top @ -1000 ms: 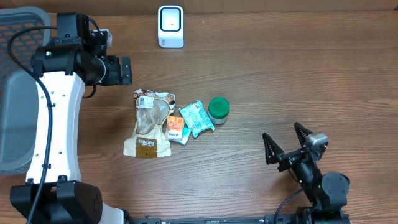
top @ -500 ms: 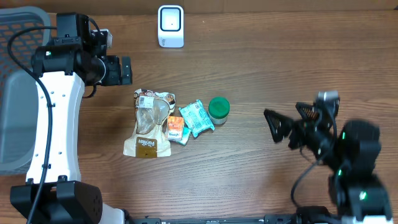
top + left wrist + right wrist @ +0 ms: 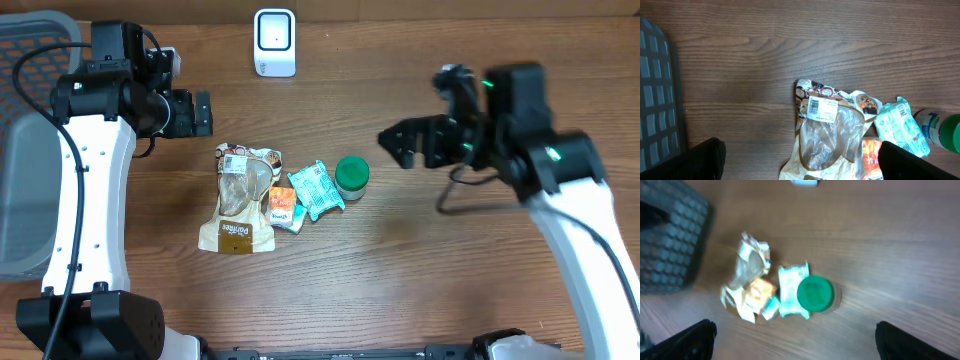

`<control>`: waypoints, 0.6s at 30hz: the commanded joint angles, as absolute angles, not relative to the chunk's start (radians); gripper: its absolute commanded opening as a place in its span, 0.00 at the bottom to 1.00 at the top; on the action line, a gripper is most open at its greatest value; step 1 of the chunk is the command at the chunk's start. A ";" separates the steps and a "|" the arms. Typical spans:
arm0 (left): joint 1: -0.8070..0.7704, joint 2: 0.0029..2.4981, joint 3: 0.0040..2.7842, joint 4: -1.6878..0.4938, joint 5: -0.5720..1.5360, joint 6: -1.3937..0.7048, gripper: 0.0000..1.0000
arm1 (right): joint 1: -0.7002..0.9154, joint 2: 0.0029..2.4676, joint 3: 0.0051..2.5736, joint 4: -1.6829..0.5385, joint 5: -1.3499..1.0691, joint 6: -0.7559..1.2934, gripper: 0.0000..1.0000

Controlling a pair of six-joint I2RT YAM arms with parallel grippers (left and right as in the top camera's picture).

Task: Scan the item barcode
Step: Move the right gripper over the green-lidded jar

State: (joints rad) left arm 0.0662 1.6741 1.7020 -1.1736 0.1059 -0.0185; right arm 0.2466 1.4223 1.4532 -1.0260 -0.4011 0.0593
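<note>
A crumpled clear-and-tan plastic snack bag (image 3: pixel 829 134), white barcode label (image 3: pixel 821 108) facing up, lies on the brown wooden table (image 3: pixel 400 260) beside what looks like a teal packet (image 3: pixel 316 189), while the left pincer (image 3: pixel 203 113) and right pincer (image 3: pixel 398 146) gape empty

Bare tabletop (image 3: pixel 420 270) lies open right of the green-lidded jar (image 3: pixel 351 176) and from it up to the scanner (image 3: pixel 274 42); the jar seems to touch the teal packet (image 3: pixel 316 188) on its left. The grey basket (image 3: pixel 22 180) blocks the left edge.
</note>
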 commanded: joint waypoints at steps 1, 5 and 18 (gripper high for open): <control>0.072 1.681 1.721 -1.171 0.121 0.001 0.99 | 0.325 1.531 1.542 -1.089 -0.258 0.043 1.00; 0.072 1.681 1.721 -1.171 0.121 0.001 0.99 | 0.377 1.597 1.552 -1.107 -0.213 0.044 1.00; 0.072 1.681 1.721 -1.171 0.121 0.001 1.00 | 0.387 1.628 1.551 -0.980 -0.263 0.081 1.00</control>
